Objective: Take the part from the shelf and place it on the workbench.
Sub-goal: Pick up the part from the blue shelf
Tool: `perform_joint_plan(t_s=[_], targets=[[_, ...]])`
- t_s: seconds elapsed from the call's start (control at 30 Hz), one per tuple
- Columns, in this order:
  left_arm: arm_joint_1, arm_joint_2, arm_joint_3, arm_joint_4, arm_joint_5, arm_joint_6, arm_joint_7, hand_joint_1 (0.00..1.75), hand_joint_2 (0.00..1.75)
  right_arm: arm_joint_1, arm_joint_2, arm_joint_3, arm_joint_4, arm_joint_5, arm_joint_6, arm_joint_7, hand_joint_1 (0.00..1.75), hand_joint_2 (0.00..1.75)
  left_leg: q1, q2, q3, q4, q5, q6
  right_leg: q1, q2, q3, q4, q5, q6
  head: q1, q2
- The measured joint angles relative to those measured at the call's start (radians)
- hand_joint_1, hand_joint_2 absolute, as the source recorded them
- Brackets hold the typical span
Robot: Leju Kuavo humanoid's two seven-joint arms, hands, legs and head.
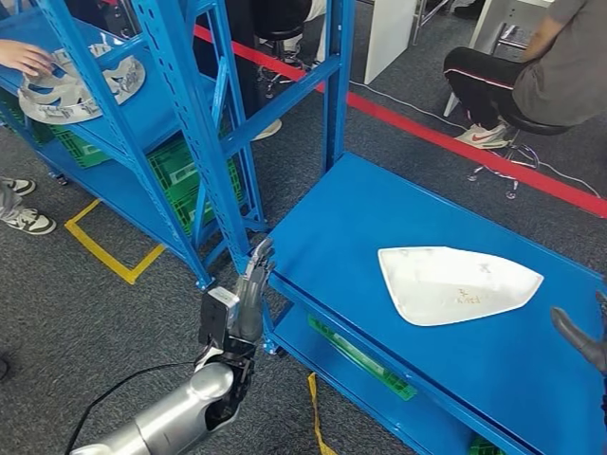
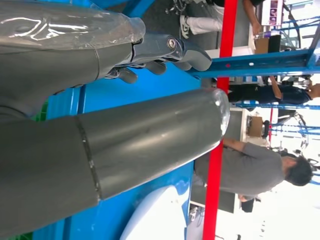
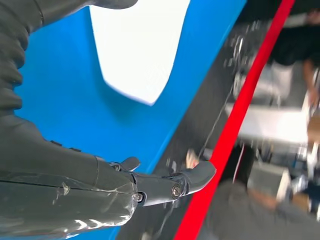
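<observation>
The white part (image 1: 454, 282) lies flat on the blue shelf (image 1: 343, 227), touched by neither hand, so I'd judge the picking still to come, with the right hand moving in toward it. The left hand (image 1: 252, 289) hangs by the shelf's near corner, fingers straight and holding nothing; the right hand (image 1: 581, 341) hovers beside the part, fingers apart and empty. The head view takes in another shelf (image 1: 179, 104), where a person's hand (image 1: 25, 59) rests on more parts; the right wrist view shows the part's edge (image 3: 139, 50) close up.
</observation>
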Motion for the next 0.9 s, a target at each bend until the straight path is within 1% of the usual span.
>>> perform_joint_plan(t_s=[0.07, 0.23, 0.47, 0.9], targets=[[-0.002, 0.000, 0.000, 0.000, 0.000, -0.001, -0.001, 0.00, 0.00, -0.011, -0.001, 0.013, 0.010, -0.026, 0.031, -0.004, 0.00, 1.75, 0.000, 0.000, 0.000, 0.000, 0.000, 0.000, 0.000, 0.000, 0.000, 0.000, 0.000, 0.000, 0.000, 0.000], [-0.002, 0.001, 0.001, 0.000, -0.001, 0.002, -0.001, 0.00, 0.00, -0.037, -0.002, 0.039, 0.037, -0.068, 0.065, -0.011, 0.00, 1.75, 0.000, 0.000, 0.000, 0.000, 0.000, 0.000, 0.000, 0.000, 0.001, 0.000, 0.000, 0.000, 0.000, 0.000], [0.001, 0.003, 0.004, 0.000, -0.007, 0.005, 0.000, 0.00, 0.00, -0.078, -0.002, 0.065, 0.111, -0.193, 0.144, -0.043, 0.00, 1.75, 0.000, 0.000, 0.000, 0.000, 0.000, 0.000, 0.000, 0.000, 0.001, 0.000, 0.000, 0.000, 0.000, 0.000], [0.007, 0.008, 0.010, 0.000, -0.012, 0.005, 0.000, 0.00, 0.00, -0.114, -0.002, 0.087, 0.241, -0.244, 0.157, -0.076, 0.00, 1.75, 0.000, -0.001, 0.000, 0.000, 0.000, 0.000, 0.000, 0.000, 0.001, 0.000, 0.000, 0.000, 0.000, 0.000]])
